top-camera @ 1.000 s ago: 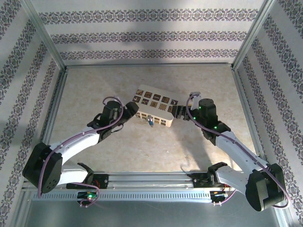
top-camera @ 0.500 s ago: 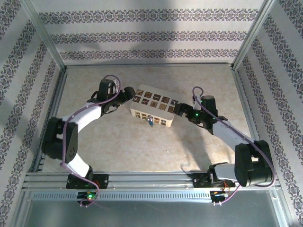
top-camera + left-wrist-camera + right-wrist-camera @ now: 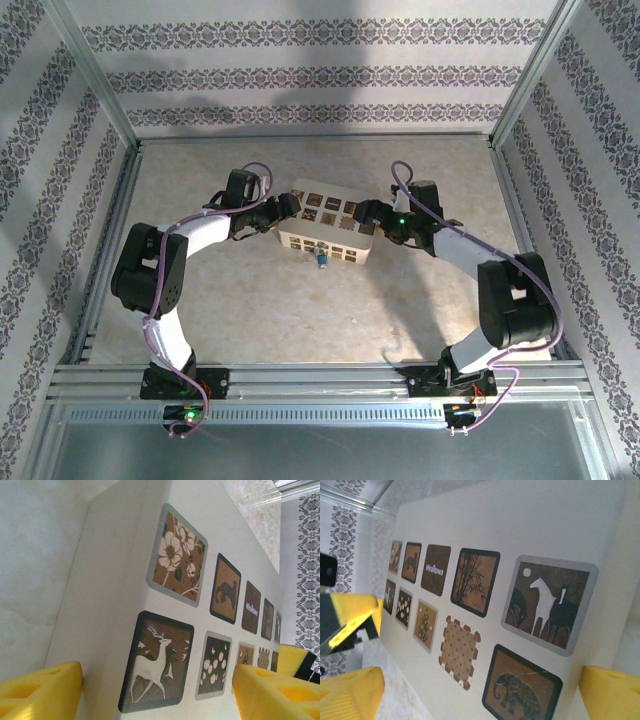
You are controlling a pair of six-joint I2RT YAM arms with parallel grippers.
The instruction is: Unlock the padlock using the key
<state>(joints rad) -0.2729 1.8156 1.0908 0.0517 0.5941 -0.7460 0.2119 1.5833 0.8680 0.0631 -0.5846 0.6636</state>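
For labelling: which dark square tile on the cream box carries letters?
The brown square tile with white lettering, middle of its row; the others show pictures.

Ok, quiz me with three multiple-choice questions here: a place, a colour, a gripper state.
1. Where is the padlock? A) at the cream box's near long side B) on the box's top C) by the back wall
2. The padlock's body is: A) red B) blue C) green
3. The right gripper's jaws are: A) shut tight B) open, astride the box's end C) clamped on a cable
Answers: 1 A, it sits at that edge seen from above; 2 B, its body shows blue; 3 B, yellow pads flank the box.
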